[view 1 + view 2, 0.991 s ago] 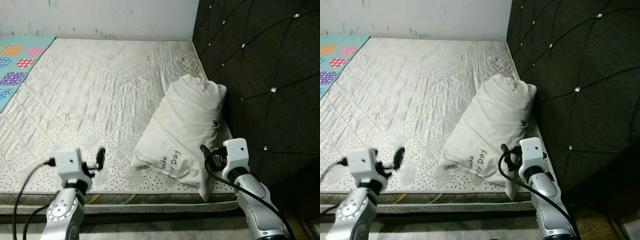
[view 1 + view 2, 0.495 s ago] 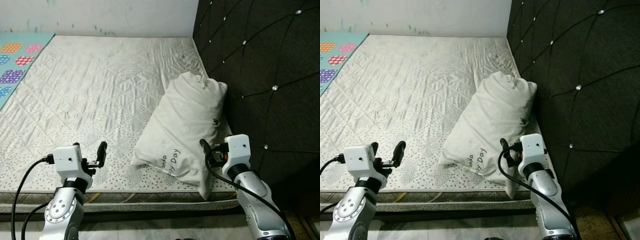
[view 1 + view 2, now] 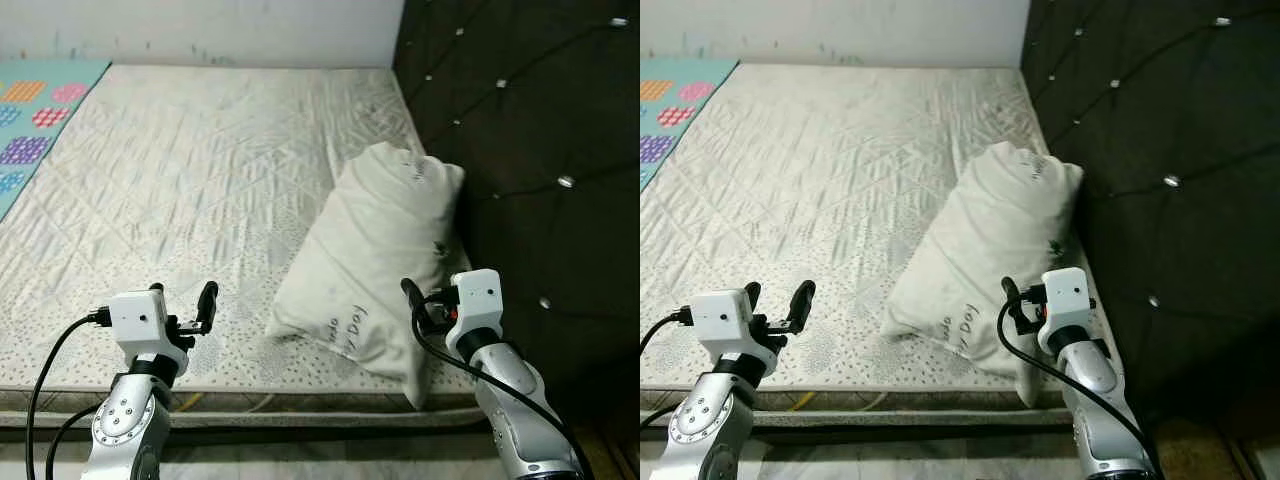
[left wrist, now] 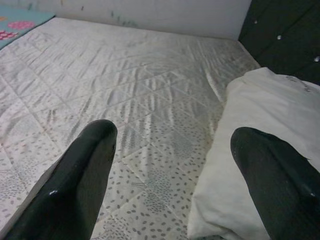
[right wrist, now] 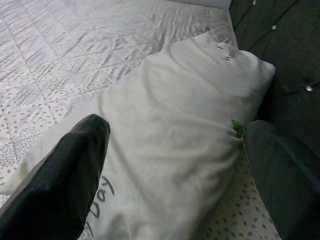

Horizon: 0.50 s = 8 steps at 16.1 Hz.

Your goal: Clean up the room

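A white pillow [image 3: 375,265] is seen right of centre in the left eye view, lying slantwise on the bed [image 3: 200,180], its far end leaned against the dark padded headboard [image 3: 530,130] at the right edge of the frame. A patterned play mat [image 3: 40,120] is glimpsed at the upper left.

The right tool [image 5: 175,165] is held at the lower right, over the pillow's near end, with its fingers spread wide; in the right wrist view the pillow is framed between them, but nothing is gripped. The left tool [image 4: 170,170] is held at the lower left above the bare mattress, also spread open and empty, with the pillow's near corner beside one finger [image 4: 272,180] in the left wrist view.

The step in hand is judged to be a grasp of the pillow, so that it can be set straight against the headboard. Several things could go wrong from here. If the fingers are closed on loose cover cloth alone, the pillow could be dragged out of shape or slipped from the hold once lifted. If the right arm is pushed forward before closing, the pillow could be shoved along the headboard instead of caught. A one-sided lift would likely let the soft filling sag and the far end trail on the mattress.
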Tool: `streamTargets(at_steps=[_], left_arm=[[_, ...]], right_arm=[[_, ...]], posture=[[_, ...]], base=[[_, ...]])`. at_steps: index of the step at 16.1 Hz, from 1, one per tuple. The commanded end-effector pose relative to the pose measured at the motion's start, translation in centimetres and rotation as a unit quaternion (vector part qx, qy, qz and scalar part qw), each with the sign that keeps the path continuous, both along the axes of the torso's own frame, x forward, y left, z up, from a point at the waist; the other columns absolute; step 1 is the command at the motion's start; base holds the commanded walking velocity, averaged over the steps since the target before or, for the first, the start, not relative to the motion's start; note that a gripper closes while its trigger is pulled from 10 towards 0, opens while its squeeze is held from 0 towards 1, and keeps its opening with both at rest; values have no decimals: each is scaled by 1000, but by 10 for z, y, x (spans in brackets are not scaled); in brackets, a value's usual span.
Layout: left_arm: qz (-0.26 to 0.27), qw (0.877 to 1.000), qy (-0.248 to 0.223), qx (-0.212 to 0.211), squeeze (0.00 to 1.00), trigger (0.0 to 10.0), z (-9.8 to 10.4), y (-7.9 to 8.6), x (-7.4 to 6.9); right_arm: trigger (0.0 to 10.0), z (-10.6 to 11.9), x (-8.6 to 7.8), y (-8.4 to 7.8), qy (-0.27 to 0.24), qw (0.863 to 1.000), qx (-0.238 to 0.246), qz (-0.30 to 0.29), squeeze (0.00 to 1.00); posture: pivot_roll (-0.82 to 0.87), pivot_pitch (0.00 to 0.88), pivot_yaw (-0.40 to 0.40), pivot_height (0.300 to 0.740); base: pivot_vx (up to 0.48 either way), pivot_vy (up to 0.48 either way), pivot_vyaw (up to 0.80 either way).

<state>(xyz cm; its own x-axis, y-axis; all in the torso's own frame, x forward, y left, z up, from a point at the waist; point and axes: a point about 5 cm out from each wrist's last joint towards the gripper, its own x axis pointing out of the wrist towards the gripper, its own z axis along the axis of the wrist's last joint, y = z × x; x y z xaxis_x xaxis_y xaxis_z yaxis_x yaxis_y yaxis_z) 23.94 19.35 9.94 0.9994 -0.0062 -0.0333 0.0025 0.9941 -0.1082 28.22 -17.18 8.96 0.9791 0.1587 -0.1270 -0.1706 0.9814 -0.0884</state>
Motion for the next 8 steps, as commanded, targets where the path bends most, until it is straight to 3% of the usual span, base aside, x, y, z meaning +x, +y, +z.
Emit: streamTargets(at_steps=[1, 8], left_arm=[[-8, 1000, -4, 2, 0, 10000, 2, -1, -1], [-10, 1000, -1, 2, 0, 10000, 1, -3, -1]], right_arm=[[10000, 2, 0, -3, -7, 1000, -1, -6, 0], [10000, 1, -2, -4, -6, 1000, -5, -8, 0]], posture=[[-135, 137, -12, 740], [-136, 134, -11, 740]], base=[[255, 0, 0], [255, 0, 0]])
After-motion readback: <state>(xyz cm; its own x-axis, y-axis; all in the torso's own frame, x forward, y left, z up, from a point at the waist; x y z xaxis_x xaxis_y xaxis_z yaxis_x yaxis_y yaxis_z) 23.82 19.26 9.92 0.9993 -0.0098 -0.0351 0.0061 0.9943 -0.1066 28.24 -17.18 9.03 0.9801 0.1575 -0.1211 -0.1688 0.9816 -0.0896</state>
